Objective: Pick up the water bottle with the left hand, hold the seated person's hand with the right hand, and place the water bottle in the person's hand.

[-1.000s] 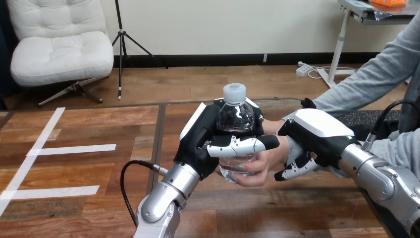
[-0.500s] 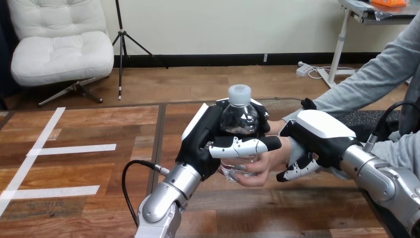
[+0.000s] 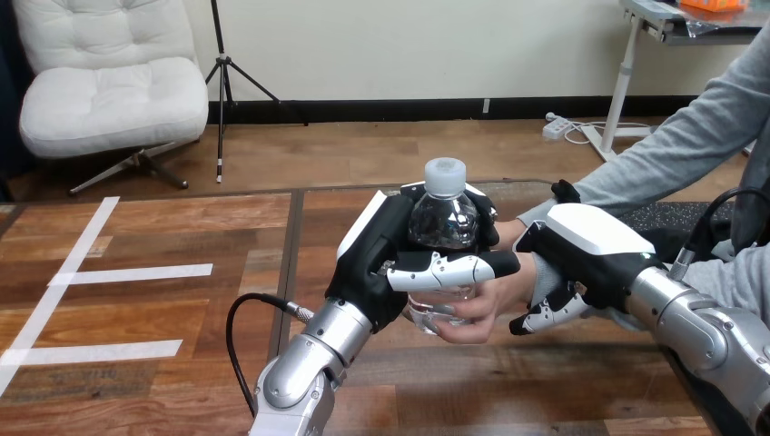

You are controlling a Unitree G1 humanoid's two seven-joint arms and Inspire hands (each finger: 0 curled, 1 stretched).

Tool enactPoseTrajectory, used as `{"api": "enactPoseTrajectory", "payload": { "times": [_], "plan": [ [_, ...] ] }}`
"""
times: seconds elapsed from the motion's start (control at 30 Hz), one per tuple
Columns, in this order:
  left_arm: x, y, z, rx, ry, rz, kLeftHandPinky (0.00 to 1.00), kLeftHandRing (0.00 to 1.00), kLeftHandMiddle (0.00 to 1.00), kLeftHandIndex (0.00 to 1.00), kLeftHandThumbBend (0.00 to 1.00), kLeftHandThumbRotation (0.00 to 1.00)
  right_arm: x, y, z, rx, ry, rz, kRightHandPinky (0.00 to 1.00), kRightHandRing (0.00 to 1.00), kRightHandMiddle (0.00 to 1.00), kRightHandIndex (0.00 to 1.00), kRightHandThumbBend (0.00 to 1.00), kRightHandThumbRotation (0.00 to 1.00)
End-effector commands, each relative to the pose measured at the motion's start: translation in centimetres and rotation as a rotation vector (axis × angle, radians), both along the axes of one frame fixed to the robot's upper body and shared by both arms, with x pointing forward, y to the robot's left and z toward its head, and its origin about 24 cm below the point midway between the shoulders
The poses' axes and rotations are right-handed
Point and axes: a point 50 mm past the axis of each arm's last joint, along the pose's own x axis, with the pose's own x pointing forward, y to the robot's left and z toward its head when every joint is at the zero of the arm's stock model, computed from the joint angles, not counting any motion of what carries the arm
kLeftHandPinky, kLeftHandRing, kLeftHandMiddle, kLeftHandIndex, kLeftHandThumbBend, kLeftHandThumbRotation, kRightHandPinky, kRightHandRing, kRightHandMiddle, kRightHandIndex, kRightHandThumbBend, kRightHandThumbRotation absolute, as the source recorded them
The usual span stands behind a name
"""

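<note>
Centre frame, left hand (image 3: 374, 262) curled round the bottle (image 3: 442, 218), person's hand (image 3: 481, 304) cupping its base, right hand (image 3: 590, 241) alongside at right, in front of the person's wrist (image 3: 542, 272)

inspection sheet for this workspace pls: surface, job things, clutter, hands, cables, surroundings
surface: wooden table, white tape strips at left
job's things: bottle upright, capped; person's hand cups its base
clutter: nothing seen
hands: left hand shut on bottle; right hand empty, in front of person's wrist
cables: nothing seen loose on the table
surroundings: person's arm reaches in from the right
</note>
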Motion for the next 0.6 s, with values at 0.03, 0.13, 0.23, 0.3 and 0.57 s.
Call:
{"api": "enactPoseTrajectory", "payload": {
  "times": [0.03, 0.13, 0.23, 0.3, 0.57],
  "plan": [
    [0.59, -0.77, 1.48, -0.007, -0.061, -0.044, 0.35, 0.43, 0.50, 0.54, 0.90, 0.31, 0.92, 0.04, 1.96, 0.059, -0.093, -0.017, 0.11, 0.15, 0.20, 0.22, 0.74, 0.00],
    [0.60, -0.72, 1.46, 0.010, -0.061, -0.054, 0.37, 0.47, 0.54, 0.59, 0.94, 0.38, 0.92, 0.04, 1.95, 0.054, -0.093, -0.015, 0.11, 0.15, 0.20, 0.21, 0.74, 0.00],
    [0.62, -0.64, 1.43, 0.034, -0.062, -0.062, 0.41, 0.54, 0.62, 0.66, 0.98, 0.47, 0.93, 0.05, 1.95, 0.055, -0.090, -0.017, 0.11, 0.15, 0.20, 0.21, 0.74, 0.00],
    [0.62, -0.57, 1.40, 0.051, -0.066, -0.057, 0.43, 0.57, 0.65, 0.70, 0.99, 0.51, 0.93, 0.07, 1.96, 0.052, -0.090, -0.015, 0.11, 0.15, 0.20, 0.22, 0.74, 0.00],
    [0.58, -0.35, 1.30, 0.106, -0.088, -0.046, 0.57, 0.72, 0.78, 0.83, 1.00, 0.69, 0.88, 0.08, 1.93, 0.054, -0.092, -0.012, 0.11, 0.15, 0.21, 0.22, 0.74, 0.00]
  ]
}}
